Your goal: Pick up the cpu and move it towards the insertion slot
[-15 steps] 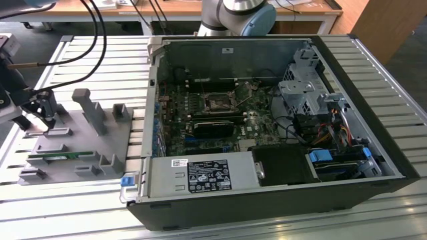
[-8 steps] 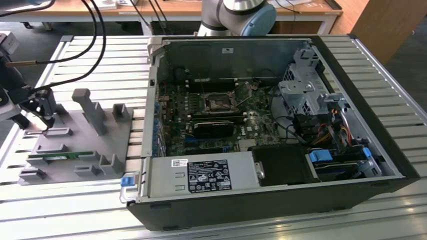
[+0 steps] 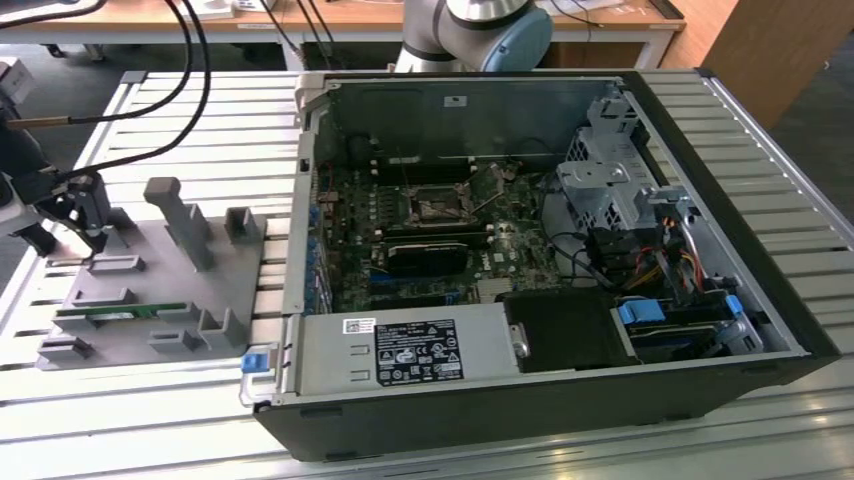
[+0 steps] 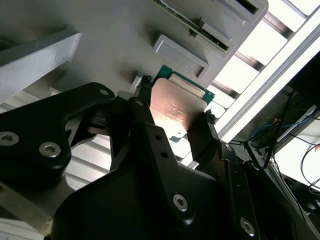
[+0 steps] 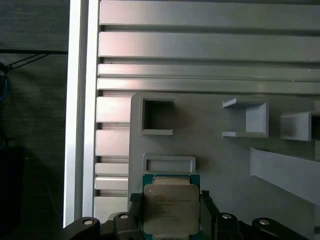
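the claw (image 4: 176,100) is closed on the cpu (image 4: 176,114) with its fingers wide apart. its two black fingers (image 4: 144,112) press against two opposite edges of the chip, and the silver top with its thin green rim shows in both wrist views. in the first wrist view the cpu (image 5: 171,210) sits between the fingertips over the grey fixture plate (image 5: 215,145), just beside a shallow rectangular pocket (image 5: 169,163) and near the plate's outer edge. whether the chip rests on the plate or hangs clear of it cannot be told. past that edge run the bare slats of the aluminium counter (image 5: 200,45), then the counter's own edge with a dark area beyond. in the exterior view the claw (image 3: 76,235) stands at the exterior view's left end of the fixture plate (image 3: 147,280), among upright grey holders (image 3: 180,215). a green memory stick (image 3: 120,316) lies in a low holder nearer the camera. the insertion slot (image 3: 438,206) is well apart, toward the exterior view's right, on the motherboard inside the open computer case (image 3: 534,400). its silvery frame rings a dark centre. the case's side wall (image 3: 304,150) rises between the plate and the slot, with the plate's edge near it. the case is open on top. a black block (image 3: 427,255) lies just beside the slot, and a metal drive cage (image 3: 601,180) and loose cables (image 3: 587,250) crowd the exterior view's right side.
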You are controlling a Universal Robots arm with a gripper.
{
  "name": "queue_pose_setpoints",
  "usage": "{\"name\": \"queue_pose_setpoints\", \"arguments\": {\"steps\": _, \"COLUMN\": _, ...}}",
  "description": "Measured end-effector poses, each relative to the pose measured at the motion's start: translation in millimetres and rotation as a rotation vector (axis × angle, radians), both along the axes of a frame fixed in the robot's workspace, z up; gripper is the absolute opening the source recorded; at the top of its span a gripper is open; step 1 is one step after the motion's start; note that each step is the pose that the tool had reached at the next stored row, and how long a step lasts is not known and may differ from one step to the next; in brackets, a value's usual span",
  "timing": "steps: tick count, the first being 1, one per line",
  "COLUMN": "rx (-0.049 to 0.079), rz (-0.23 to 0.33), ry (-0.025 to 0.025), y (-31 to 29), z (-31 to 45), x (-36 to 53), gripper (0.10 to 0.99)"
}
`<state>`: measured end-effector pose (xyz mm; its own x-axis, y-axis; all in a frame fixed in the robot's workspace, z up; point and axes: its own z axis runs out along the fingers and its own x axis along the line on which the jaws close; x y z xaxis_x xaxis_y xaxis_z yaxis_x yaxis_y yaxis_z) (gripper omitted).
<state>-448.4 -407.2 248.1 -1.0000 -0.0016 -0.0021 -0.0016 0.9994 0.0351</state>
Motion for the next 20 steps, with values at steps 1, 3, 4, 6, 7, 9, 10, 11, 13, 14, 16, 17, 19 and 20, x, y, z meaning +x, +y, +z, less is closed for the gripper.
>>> {"name": "queue_pose_setpoints", "arguments": {"steps": 1, "rx": 0.0, "rz": 0.0, "ry": 0.0, "y": 0.0, "z": 0.6, "x": 0.0, "gripper": 0.537}}
{"name": "queue_pose_setpoints", "arguments": {"steps": 3, "rx": 0.0, "rz": 0.0, "ry": 0.0, "y": 0.1, "z": 1.6, "x": 0.0, "gripper": 0.537}}
{"name": "queue_pose_setpoints", "arguments": {"steps": 4, "rx": 0.0, "rz": 0.0, "ry": 0.0001, "y": 0.1, "z": 2.1, "x": 0.0, "gripper": 0.537}}
{"name": "queue_pose_setpoints", "arguments": {"steps": 6, "rx": 0.0, "rz": 0.0, "ry": -0.0001, "y": 0.1, "z": 3.0, "x": 0.0, "gripper": 0.537}}
{"name": "queue_pose_setpoints", "arguments": {"steps": 7, "rx": 0.0, "rz": 0.0, "ry": 0.0, "y": 0.1, "z": 3.5, "x": 0.0, "gripper": 0.537}}
{"name": "queue_pose_setpoints", "arguments": {"steps": 9, "rx": 0.0, "rz": 0.0, "ry": 0.0, "y": 0.2, "z": 4.4, "x": 0.0, "gripper": 0.537}}
{"name": "queue_pose_setpoints", "arguments": {"steps": 10, "rx": 0.0, "rz": 0.0, "ry": 0.0, "y": 0.2, "z": 4.9, "x": 0.0, "gripper": 0.537}}
{"name": "queue_pose_setpoints", "arguments": {"steps": 11, "rx": 0.0, "rz": 0.0, "ry": 0.0001, "y": 0.2, "z": 5.5, "x": 0.0, "gripper": 0.537}}
{"name": "queue_pose_setpoints", "arguments": {"steps": 13, "rx": 0.0, "rz": 0.0, "ry": 0.0, "y": 0.2, "z": 6.5, "x": 0.0, "gripper": 0.537}}
{"name": "queue_pose_setpoints", "arguments": {"steps": 14, "rx": 0.0, "rz": 0.0, "ry": 0.0001, "y": 0.2, "z": 7.2, "x": 0.0, "gripper": 0.537}}
{"name": "queue_pose_setpoints", "arguments": {"steps": 16, "rx": 0.0, "rz": 0.0, "ry": 0.0, "y": 0.2, "z": 8.3, "x": 0.0, "gripper": 0.537}}
{"name": "queue_pose_setpoints", "arguments": {"steps": 17, "rx": 0.0, "rz": 0.0, "ry": 0.0, "y": 0.2, "z": 9.0, "x": 0.0, "gripper": 0.537}}
{"name": "queue_pose_setpoints", "arguments": {"steps": 19, "rx": 0.0, "rz": 0.0, "ry": 0.0001, "y": 0.2, "z": 10.4, "x": 0.0, "gripper": 0.537}}
{"name": "queue_pose_setpoints", "arguments": {"steps": 20, "rx": 0.0, "rz": 0.0, "ry": 0.0001, "y": 0.3, "z": 11.0, "x": 0.0, "gripper": 0.537}}
